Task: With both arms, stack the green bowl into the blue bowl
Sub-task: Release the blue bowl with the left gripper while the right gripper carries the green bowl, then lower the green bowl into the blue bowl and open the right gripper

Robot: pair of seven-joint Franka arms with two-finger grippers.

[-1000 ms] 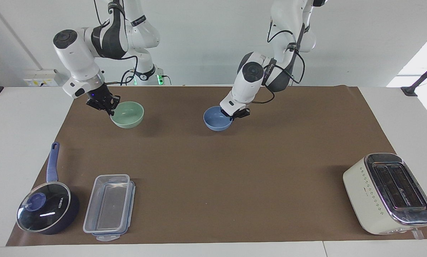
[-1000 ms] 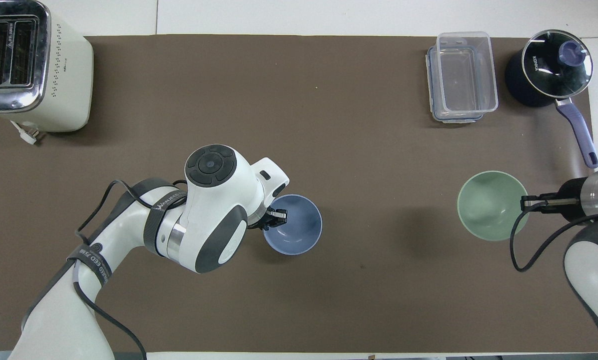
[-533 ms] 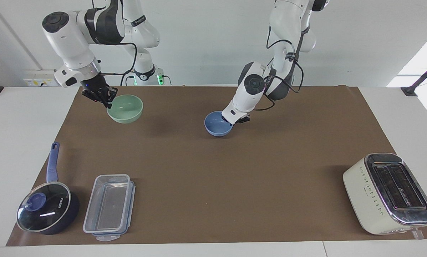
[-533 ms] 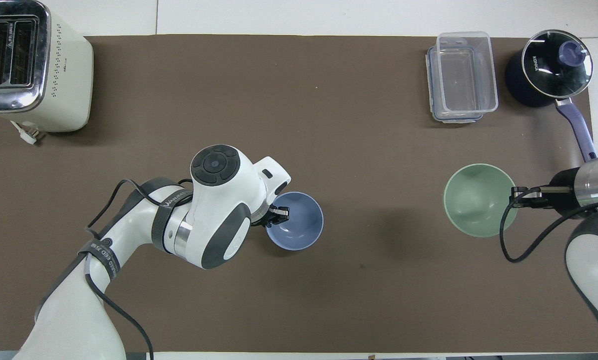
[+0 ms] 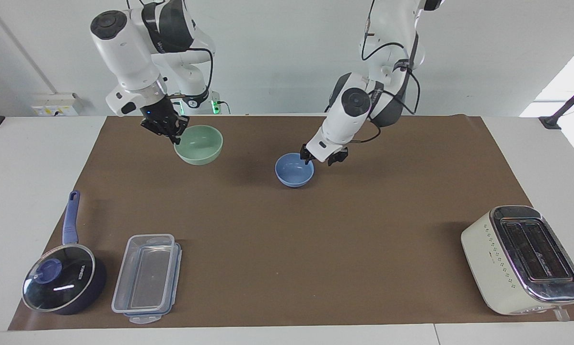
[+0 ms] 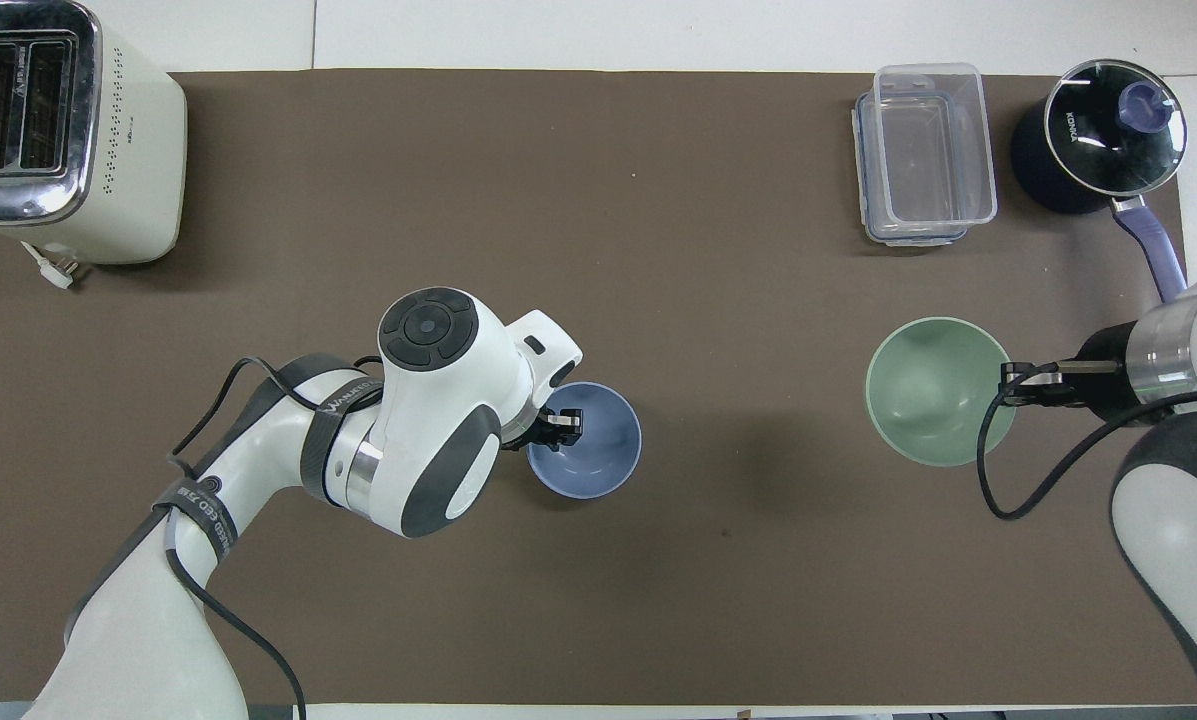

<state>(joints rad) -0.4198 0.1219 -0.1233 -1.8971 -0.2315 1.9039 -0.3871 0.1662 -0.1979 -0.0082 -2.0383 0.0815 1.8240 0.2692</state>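
The green bowl (image 5: 201, 142) hangs in the air, held by its rim in my right gripper (image 5: 174, 136), which is shut on it. It is over the brown mat toward the right arm's end, and also shows in the overhead view (image 6: 933, 392) with the right gripper (image 6: 1010, 383) at its rim. The blue bowl (image 5: 294, 171) sits upright on the mat near the middle, seen from overhead too (image 6: 596, 452). My left gripper (image 5: 323, 158) is open just above the blue bowl's rim, on the side toward the left arm (image 6: 561, 425), and holds nothing.
A cream toaster (image 5: 521, 258) stands at the left arm's end, far from the robots. A clear lidded container (image 5: 145, 278) and a dark blue saucepan with a glass lid (image 5: 61, 282) stand at the right arm's end, far from the robots.
My right gripper has lifted the green bowl and carried it toward the blue bowl. My left gripper has opened, let go of the blue bowl's rim and risen slightly.
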